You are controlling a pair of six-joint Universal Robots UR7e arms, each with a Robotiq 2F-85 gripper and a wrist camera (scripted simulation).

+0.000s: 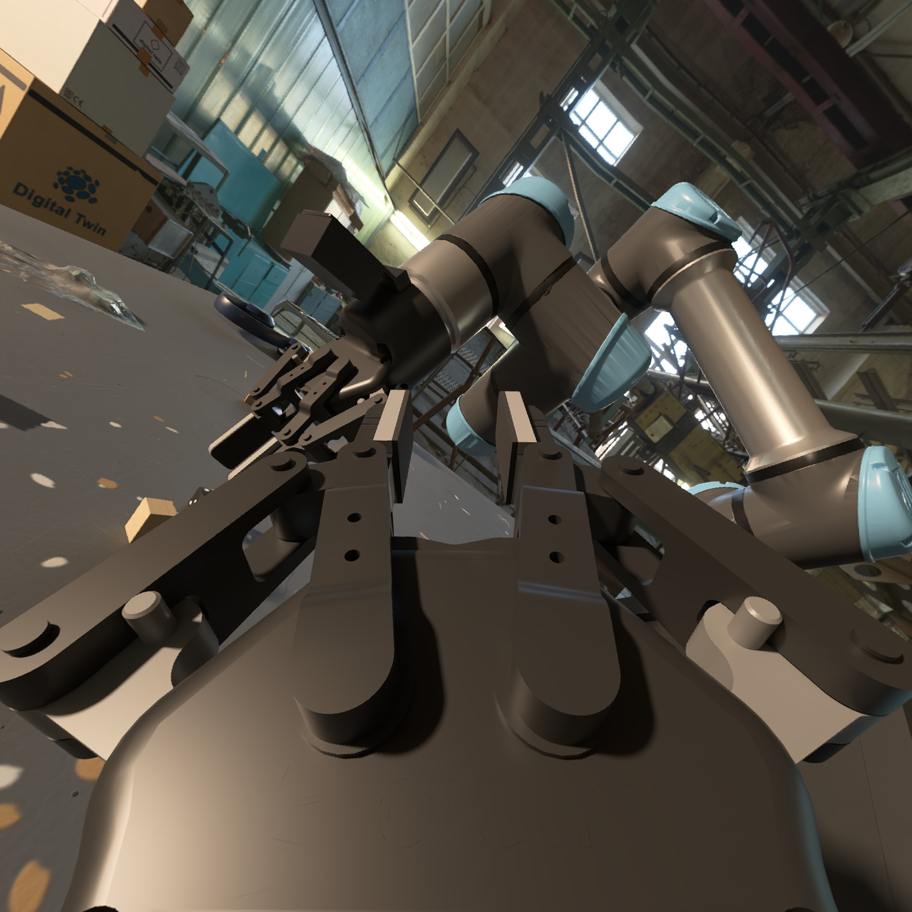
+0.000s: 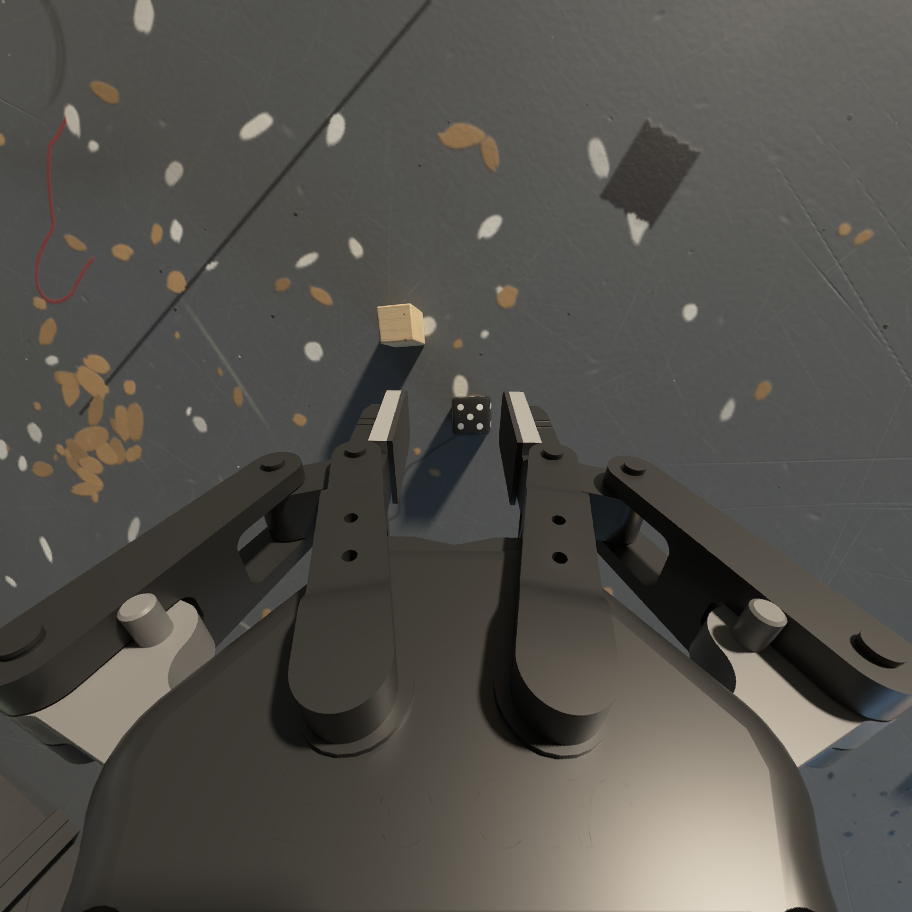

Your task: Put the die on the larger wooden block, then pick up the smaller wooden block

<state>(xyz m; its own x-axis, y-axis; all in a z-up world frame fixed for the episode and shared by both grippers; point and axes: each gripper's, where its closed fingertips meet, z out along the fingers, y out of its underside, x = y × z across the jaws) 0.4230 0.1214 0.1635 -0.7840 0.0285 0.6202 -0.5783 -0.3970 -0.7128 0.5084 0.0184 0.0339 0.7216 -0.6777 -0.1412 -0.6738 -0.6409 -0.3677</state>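
The grey speckled table (image 2: 641, 345) stands in a factory hall with boxes (image 1: 74, 187). Both the left gripper (image 1: 454, 419) and right gripper (image 2: 454, 419) are wide, holding nothing. The wooden block (image 1: 148, 518) is half hidden, perhaps the same block as in the right wrist view.

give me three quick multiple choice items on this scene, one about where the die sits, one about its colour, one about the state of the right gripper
1. Where is the die?
A. on the table, seen between the right gripper's fingers
B. on top of the wooden block
C. clamped in the left gripper

2. What colour is the die?
A. white with black dots
B. black with white dots
C. red with white dots

3. What state is the right gripper in?
A. shut on the die
B. shut on the wooden block
C. open, holding nothing

Answers:
1 A: the die rests on the grey table, apart from the wooden block, and the left gripper is empty.
2 B: its top face is black with white dots.
3 C: the jaws stand apart with a gap on each side of the die.
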